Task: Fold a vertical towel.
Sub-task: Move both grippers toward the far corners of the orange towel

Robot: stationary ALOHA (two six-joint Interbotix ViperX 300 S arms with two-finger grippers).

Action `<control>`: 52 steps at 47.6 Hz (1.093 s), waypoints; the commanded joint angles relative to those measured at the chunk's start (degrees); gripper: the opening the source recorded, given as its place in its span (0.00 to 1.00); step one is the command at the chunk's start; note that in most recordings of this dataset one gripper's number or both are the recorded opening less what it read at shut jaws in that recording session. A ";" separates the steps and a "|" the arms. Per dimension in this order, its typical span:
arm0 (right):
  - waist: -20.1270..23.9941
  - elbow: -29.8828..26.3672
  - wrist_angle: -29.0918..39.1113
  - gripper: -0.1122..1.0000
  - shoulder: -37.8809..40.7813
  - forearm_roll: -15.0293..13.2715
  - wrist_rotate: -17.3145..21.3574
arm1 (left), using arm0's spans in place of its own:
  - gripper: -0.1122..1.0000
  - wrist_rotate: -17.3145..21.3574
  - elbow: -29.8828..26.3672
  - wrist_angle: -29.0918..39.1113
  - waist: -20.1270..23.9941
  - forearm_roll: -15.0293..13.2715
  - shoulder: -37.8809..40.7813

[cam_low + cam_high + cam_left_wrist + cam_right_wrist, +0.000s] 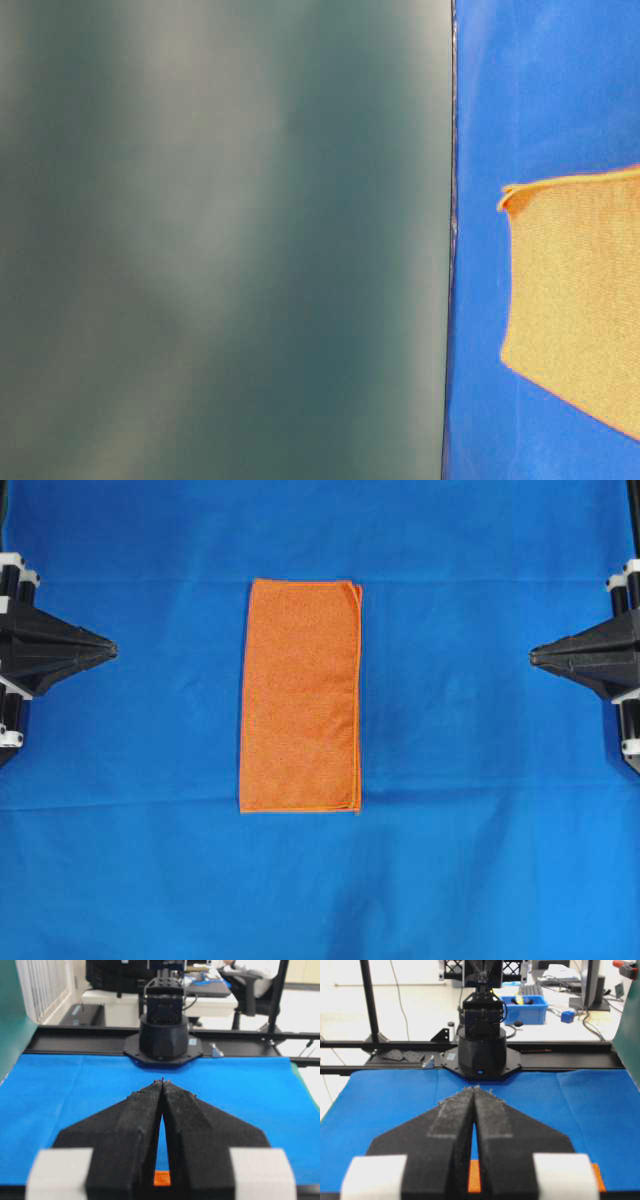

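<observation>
The orange towel point(300, 695) lies flat at the centre of the blue table cloth point(480, 810), long axis running top to bottom in the overhead view, with layered edges showing along its right side. The left gripper point(112, 650) sits at the left edge, well apart from the towel, fingertips pressed together on nothing. The right gripper point(533, 657) mirrors it at the right edge, tips likewise together.

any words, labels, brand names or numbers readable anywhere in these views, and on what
None can be read.
Orange microfibre towel: plain, no tag or print showing.
Large blue table cloth: plain.
Left tool and right tool: black, unmarked.
Small stickers on the black arm bases in the wrist views: too blurred to read.
</observation>
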 commanded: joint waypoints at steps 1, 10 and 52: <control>-0.09 -1.58 0.00 0.10 1.23 0.53 0.26 | 0.10 -1.76 -1.85 -0.35 -0.44 -2.90 0.97; -3.34 -5.45 5.71 0.10 7.12 1.49 1.67 | 0.10 -4.66 -1.76 -0.26 2.11 -2.81 3.69; -22.68 -26.02 12.66 0.69 55.20 0.26 2.72 | 0.86 -8.00 -8.35 -9.67 21.88 -2.81 45.97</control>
